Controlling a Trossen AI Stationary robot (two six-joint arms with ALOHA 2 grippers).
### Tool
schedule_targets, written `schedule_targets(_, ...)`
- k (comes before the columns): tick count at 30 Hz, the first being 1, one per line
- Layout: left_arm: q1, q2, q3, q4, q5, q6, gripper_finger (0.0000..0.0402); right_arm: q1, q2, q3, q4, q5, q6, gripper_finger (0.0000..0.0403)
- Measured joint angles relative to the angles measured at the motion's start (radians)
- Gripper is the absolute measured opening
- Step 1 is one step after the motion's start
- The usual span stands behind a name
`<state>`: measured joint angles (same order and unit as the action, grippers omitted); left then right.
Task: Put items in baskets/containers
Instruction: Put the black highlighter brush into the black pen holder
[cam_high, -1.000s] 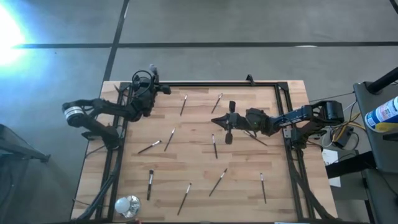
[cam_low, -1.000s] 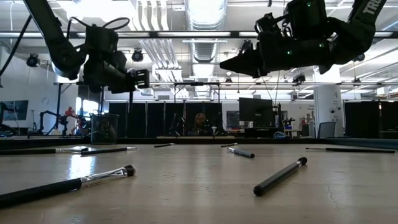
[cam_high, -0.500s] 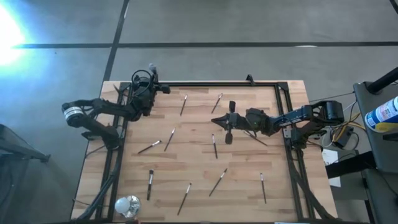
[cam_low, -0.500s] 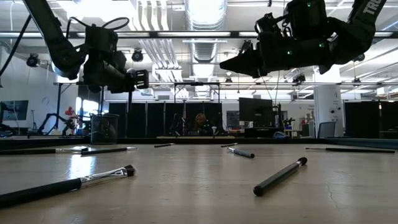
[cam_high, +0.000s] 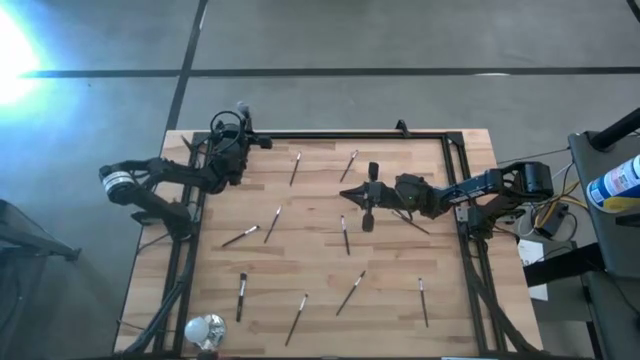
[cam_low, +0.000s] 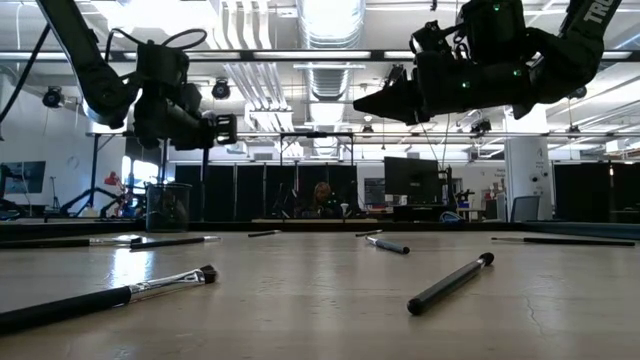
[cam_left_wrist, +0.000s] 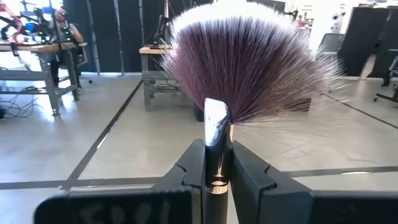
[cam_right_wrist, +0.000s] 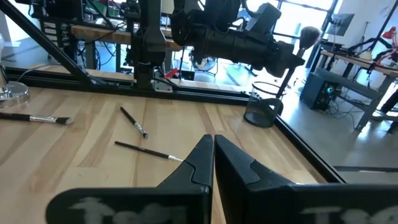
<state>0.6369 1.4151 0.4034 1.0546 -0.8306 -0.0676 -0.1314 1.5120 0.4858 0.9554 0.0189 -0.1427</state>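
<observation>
My left gripper (cam_left_wrist: 216, 149) hovers over the table's far left corner, shut on a makeup brush with a large fluffy purple-and-white head (cam_left_wrist: 245, 62). The head (cam_high: 241, 106) reaches past the far edge. The black cup (cam_right_wrist: 264, 112) stands on the table at that corner, below the left arm, and also shows in the low view (cam_low: 167, 207). In the high view the arm hides it. My right gripper (cam_high: 347, 196) hangs level over the table's middle, shut and holding nothing. Several thin brushes lie flat on the wood, among them one (cam_high: 295, 168) and another (cam_high: 345, 235). My left gripper pinches the fluffy brush between its two fingers at the silvery ferrule (cam_left_wrist: 216, 121), just below the bristles. The fingers (cam_left_wrist: 193, 165) are about level. The brush is lifted clear of the table, head uppermost and tilted (cam_right_wrist: 306, 36), its handle running down behind the fingers.
A shiny whitish round object (cam_high: 204, 330) sits at the near left corner. A black frame rail (cam_high: 340, 134) runs along the table's far edge and sides. More brushes lie near the front (cam_high: 350, 292), (cam_high: 241, 296), (cam_high: 422, 302).
</observation>
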Motion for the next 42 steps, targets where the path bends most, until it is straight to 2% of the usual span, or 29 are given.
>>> schedule_targets(10,0.045,0.001,0.000,0.037,-0.014,0.054,0.0040,0.000,0.001,0.000,0.000,0.000,-0.007,0.0008)
schedule_targets(15,0.067,0.001,0.000,0.071,-0.052,0.119,0.0040,0.000,0.001,0.000,0.000,0.000,-0.012,0.0008)
schedule_targets(21,0.091,0.001,-0.006,0.069,-0.086,0.119,0.0040,0.000,0.001,0.000,0.000,0.000,-0.021,0.0008)
schedule_targets(32,0.145,0.001,-0.102,0.069,-0.087,-0.014,0.0040,0.000,0.003,0.000,-0.002,0.000,-0.034,0.0008)
schedule_targets(42,0.163,0.003,-0.132,0.075,-0.085,-0.032,0.0040,0.000,0.003,0.000,-0.002,0.000,-0.034,0.0008)
